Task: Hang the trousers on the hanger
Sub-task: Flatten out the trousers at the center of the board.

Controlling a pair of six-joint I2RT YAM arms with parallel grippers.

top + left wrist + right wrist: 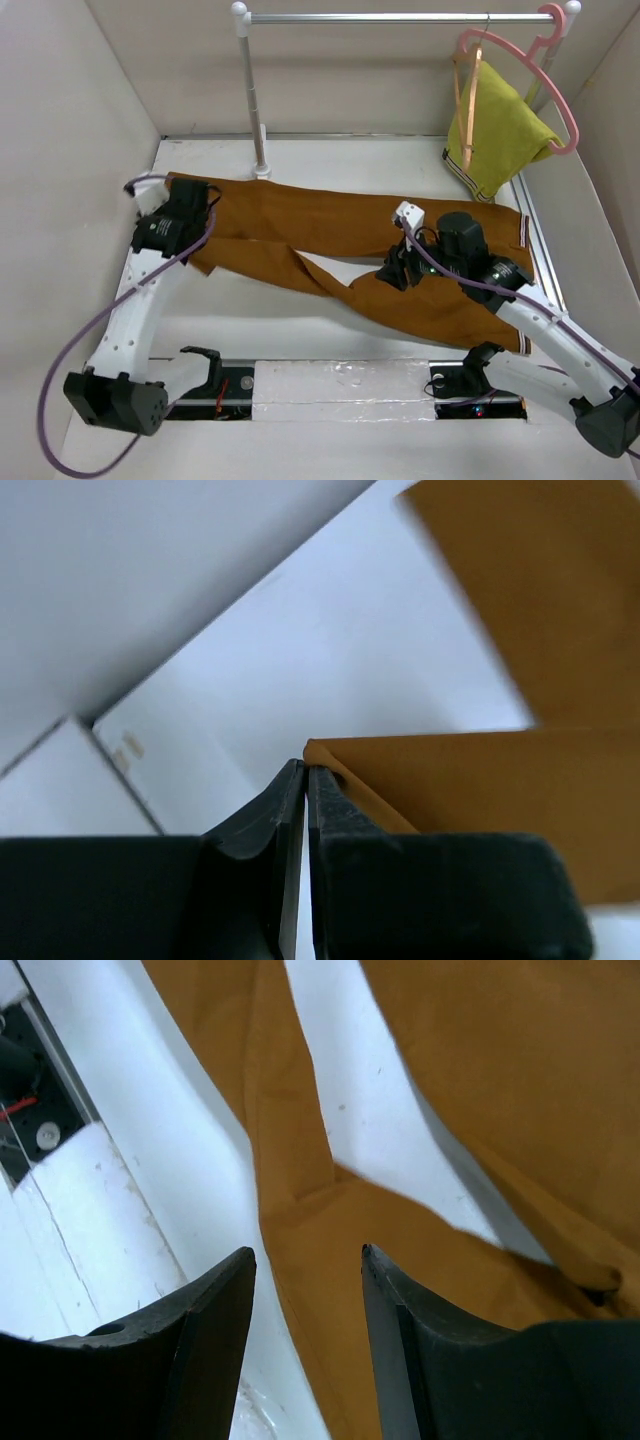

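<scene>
Listener: Where do the trousers [330, 225] lie?

Describer: Reading from the left edge, the rust-brown trousers are spread across the white bench [230, 320]. The leg ends lie near the far-left corner and the striped waistband lies by the right edge. The two legs part in a narrow V, and bare bench shows between them.

Listener: And the left gripper [305, 770]?

Describer: It sits over the leg ends, close to the far-left corner. Its wrist camera shows the jaws pressed together, with a folded edge of the trouser cloth pinched at their tips.

Listener: What about the right gripper [305, 1252]?

Describer: It is past the middle, toward the right edge, above the spot where the legs join. Its jaws are spread and grasp nothing, and brown cloth fills the gap below them. The fingertips do not touch the cloth.

Listener: Where is the wooden hanger [466, 100]?

Describer: A metal rail [400, 17] runs above the far edge. The thin wooden hanger hangs from the rail's right end, over the far-right corner and well apart from the trousers. A pink hanger [573, 130] hangs just beside it, and a yellow-green garment [500, 130] is draped there. I cannot tell which of the two hangers carries the garment.
</scene>
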